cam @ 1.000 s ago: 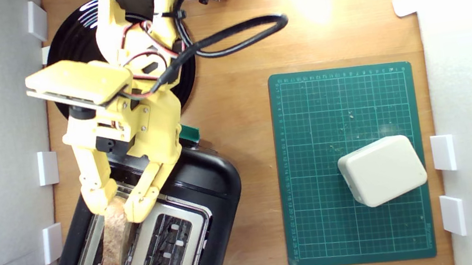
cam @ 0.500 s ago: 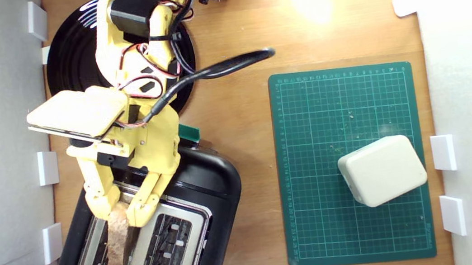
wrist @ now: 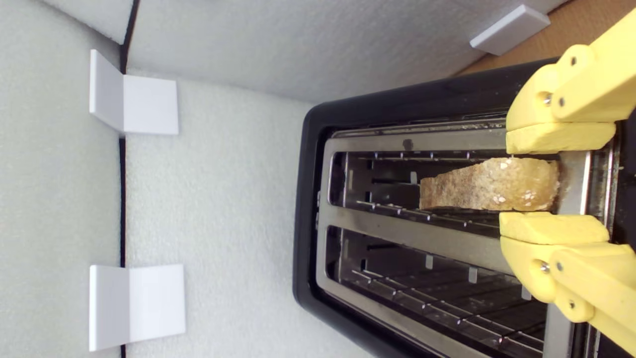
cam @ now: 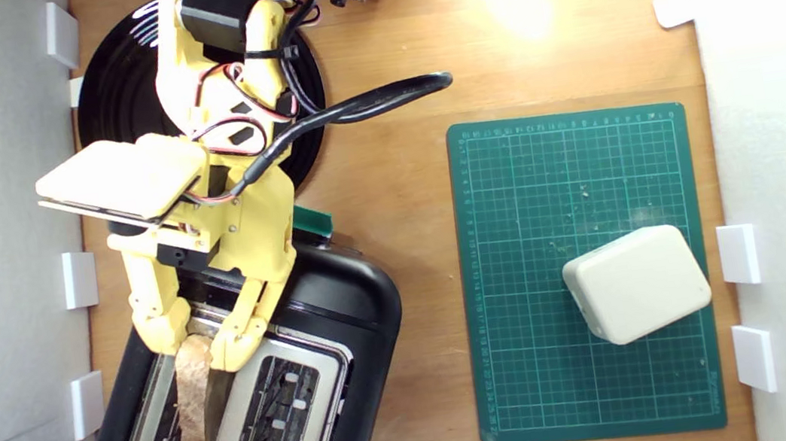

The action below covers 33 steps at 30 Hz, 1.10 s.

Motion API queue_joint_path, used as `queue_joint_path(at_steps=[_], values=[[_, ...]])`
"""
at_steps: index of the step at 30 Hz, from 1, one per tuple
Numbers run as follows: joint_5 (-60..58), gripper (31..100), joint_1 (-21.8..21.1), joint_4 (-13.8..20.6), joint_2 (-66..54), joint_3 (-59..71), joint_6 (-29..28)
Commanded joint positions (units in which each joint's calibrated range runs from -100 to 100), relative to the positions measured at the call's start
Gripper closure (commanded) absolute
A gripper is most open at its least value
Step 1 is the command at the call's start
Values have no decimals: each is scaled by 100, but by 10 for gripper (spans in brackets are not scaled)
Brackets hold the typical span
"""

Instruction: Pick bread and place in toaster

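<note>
— Wooden tabletop (cam: 402,174), white foam walls around it. Where was the bread (cam: 192,399)?
— Standing in one slot of the black toaster (cam: 344,310), its near end between the tips of the yellow claw (cam: 200,344).
— Gripped?
— The jaws stood slightly apart on either side of the slice, with slim gaps visible in the wrist view (wrist: 489,191); not clamping.
— Counts?
— One slice, one toaster with two slots, one green cutting mat (cam: 532,354), one white block (cam: 637,285), one black plate (cam: 118,90).

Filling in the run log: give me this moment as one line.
phase: inserting | bread: standing in toaster slot nearer the exterior view's left | tool: fingers either side of bread, gaps visible | other slot: empty
</note>
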Motion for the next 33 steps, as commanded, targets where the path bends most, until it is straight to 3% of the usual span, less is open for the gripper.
queue_joint_path(at_steps=[1,8,15,30,33], values=[[65,620,70,-22,-113,-61,47],[65,617,62,-31,-330,-70,47],[65,617,-100,-367,-795,-61,-5],[65,626,-188,-376,-2185,-42,-293],[65,626,-430,-376,-2459,-33,-518]])
